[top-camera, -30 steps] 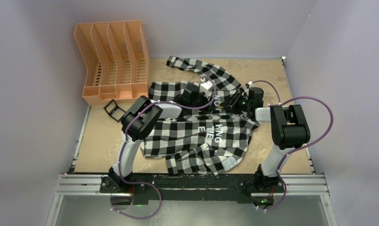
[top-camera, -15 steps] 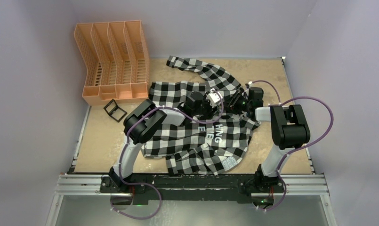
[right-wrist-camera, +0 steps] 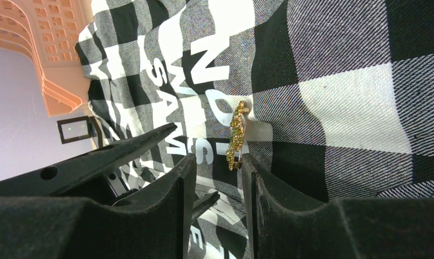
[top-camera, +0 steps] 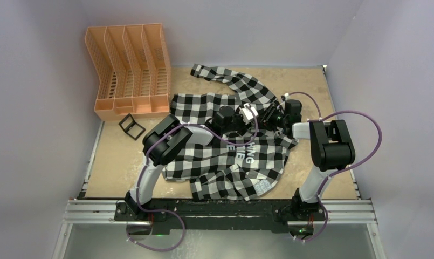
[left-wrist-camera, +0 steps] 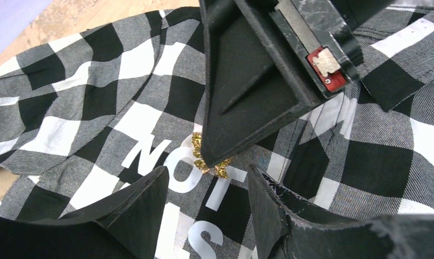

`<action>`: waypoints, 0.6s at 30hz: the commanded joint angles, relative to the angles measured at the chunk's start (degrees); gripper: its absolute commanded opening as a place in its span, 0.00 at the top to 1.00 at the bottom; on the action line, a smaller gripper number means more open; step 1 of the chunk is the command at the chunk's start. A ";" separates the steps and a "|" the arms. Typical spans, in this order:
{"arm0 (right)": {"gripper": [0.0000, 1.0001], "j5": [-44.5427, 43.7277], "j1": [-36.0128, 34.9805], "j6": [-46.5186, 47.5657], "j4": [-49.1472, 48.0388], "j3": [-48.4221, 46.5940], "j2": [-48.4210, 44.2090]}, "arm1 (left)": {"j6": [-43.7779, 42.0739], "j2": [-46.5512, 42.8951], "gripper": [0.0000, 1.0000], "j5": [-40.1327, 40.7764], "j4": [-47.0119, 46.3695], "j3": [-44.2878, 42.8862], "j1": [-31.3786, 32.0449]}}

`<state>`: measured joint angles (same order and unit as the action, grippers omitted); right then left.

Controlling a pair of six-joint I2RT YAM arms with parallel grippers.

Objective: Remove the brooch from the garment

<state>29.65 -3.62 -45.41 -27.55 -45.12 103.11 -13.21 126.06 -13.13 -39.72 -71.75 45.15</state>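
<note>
The garment (top-camera: pixel 225 162), a black-and-white check shirt with white lettering, lies spread on the table. The brooch (left-wrist-camera: pixel 208 163), small and gold, is pinned among the letters. In the left wrist view the tip of a right-gripper finger (left-wrist-camera: pixel 247 97) covers part of it. My left gripper (left-wrist-camera: pixel 207 172) is open just short of the brooch, with only fabric between its fingers. In the right wrist view the brooch (right-wrist-camera: pixel 236 135) shows edge-on, its lower end at the tip of one finger (right-wrist-camera: pixel 249 167). My right gripper (right-wrist-camera: pixel 219 159) is partly closed. From above both grippers (top-camera: pixel 246 115) (top-camera: pixel 269 114) meet over the shirt's chest, hiding the brooch.
An orange slotted file rack (top-camera: pixel 129 67) stands at the back left. A small black frame (top-camera: pixel 131 125) lies on the table in front of it. Pale walls close in the table on three sides.
My left arm has moved a little and turned its gripper, which still sits close to the right gripper. The right arm has stayed put.
</note>
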 commanded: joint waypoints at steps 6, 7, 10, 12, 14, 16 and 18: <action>0.60 1.60 -0.07 -0.54 -1.53 -2.24 -0.48 | -4.85 1.14 0.46 -0.69 -1.95 -0.56 0.40; 0.60 1.63 -0.07 -0.56 -1.54 -2.24 -0.50 | -5.22 1.31 0.46 -0.44 -1.89 -0.67 0.42; 0.60 1.64 -0.07 -0.70 -1.71 -2.25 -0.58 | -6.11 1.96 0.47 0.17 -1.83 -1.15 0.65; 0.60 1.64 -0.07 -0.82 -1.80 -2.13 -0.69 | -6.66 2.56 0.47 0.78 -2.16 -1.48 0.80; 0.60 1.64 -0.08 -0.86 -1.89 -2.03 -0.72 | -7.19 3.19 0.47 1.49 -2.79 -1.76 1.05; 0.60 1.64 -0.07 -0.95 -1.94 -2.07 -0.68 | -7.34 3.69 0.48 2.06 -3.86 -1.87 1.19; 0.60 1.64 -0.07 -1.04 -2.05 -2.10 -0.58 | -7.20 4.05 0.49 2.47 -5.00 -2.09 1.34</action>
<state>29.76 -3.62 -45.89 -27.77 -45.36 103.11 -18.90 129.05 -11.73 -40.18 -71.90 45.87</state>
